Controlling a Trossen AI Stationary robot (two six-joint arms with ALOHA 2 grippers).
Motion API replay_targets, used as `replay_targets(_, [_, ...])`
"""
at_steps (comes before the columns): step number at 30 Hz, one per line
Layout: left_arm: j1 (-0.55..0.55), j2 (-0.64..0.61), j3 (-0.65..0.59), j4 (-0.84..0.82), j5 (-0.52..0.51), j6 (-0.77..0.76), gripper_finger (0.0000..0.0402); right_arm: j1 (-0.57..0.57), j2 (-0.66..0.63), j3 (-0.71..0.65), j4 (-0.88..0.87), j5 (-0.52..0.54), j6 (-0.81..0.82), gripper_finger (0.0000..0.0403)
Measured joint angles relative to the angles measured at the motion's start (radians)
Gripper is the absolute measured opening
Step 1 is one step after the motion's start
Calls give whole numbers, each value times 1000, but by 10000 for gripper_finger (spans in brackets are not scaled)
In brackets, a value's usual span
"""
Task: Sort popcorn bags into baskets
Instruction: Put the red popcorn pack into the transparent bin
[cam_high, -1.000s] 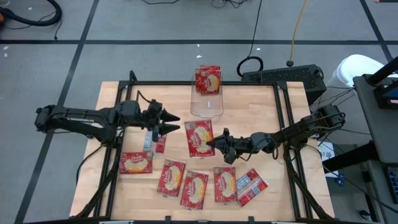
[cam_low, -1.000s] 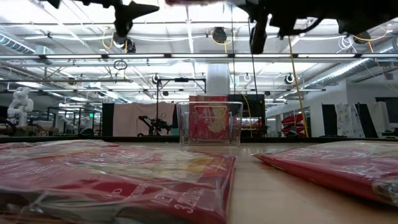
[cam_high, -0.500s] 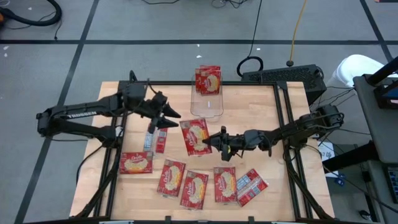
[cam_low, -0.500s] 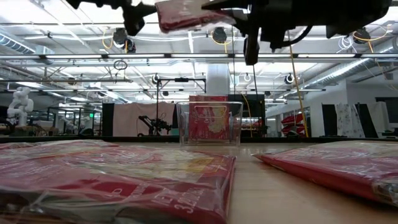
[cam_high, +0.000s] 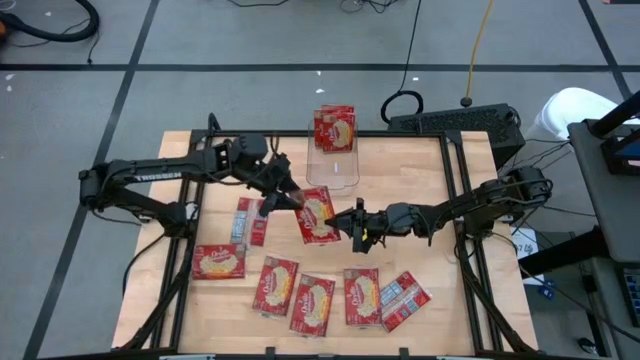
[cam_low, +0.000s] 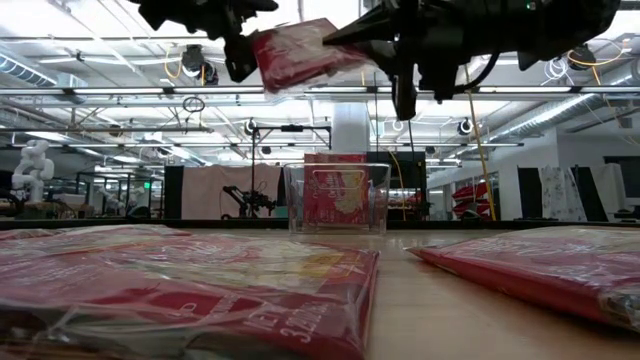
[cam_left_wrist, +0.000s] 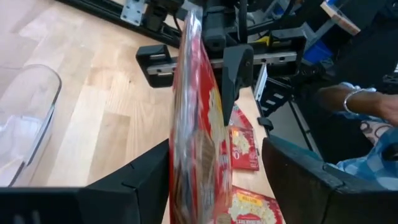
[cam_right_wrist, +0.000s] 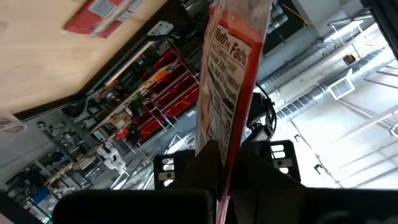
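- One flat red popcorn packet with cream picture (cam_high: 318, 214) hangs in the air at frame centre of the high view, pinched at its right edge by the right gripper (cam_high: 356, 222), whose fingers are pressed together on it.
- Change: the left gripper (cam_high: 286, 193) has swung in from the left of the frame to the packet's upper-left edge; its fingers (cam_left_wrist: 146, 180) now stand spread on either side of the packet, not yet pressed on it.
- Meaning, as a judgement: a hand-over between arms is under way; the packet is not yet binned.
- One clear plastic rectangular bin (cam_high: 333, 162) stands just above the packet at upper centre, with a red packet showing at its far end.
- Six more red packets (cam_high: 218, 261) lie across the lower half of the wooden table (cam_high: 420, 180).
- Pose: both arms reach inward, nearly level, meeting mid-table.
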Motion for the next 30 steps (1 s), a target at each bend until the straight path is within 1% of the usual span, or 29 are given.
replay_targets(4, [5,2,0,-2,0,18,241,0,0,0,-20,0,0,11])
replay_targets(7, [6,2,0,-7,-5,22,217,1,0,0,-19,0,0,11])
replay_targets(11, [6,2,0,-32,-27,67,151,-4,0,0,-19,0,-1,11])
replay_targets(16, [6,2,0,-38,-28,94,64,-14,0,0,-23,3,-2,11])
replay_targets(18, [7,2,0,-38,-29,105,30,-16,0,0,-30,22,-3,17])
replay_targets(19, [9,2,0,-38,-29,110,20,-16,0,-1,-35,30,-3,22])
replay_targets(21, [14,2,0,-38,-29,113,17,-16,0,0,-40,45,12,40])
replay_targets(24, [26,2,0,-38,-29,122,32,-10,0,-1,-40,59,85,73])
replay_targets(27, [41,-2,0,-40,-15,147,36,9,0,-1,-40,106,233,105])
replay_targets(30, [60,-26,-1,-36,5,171,23,34,0,-1,-41,187,443,131])
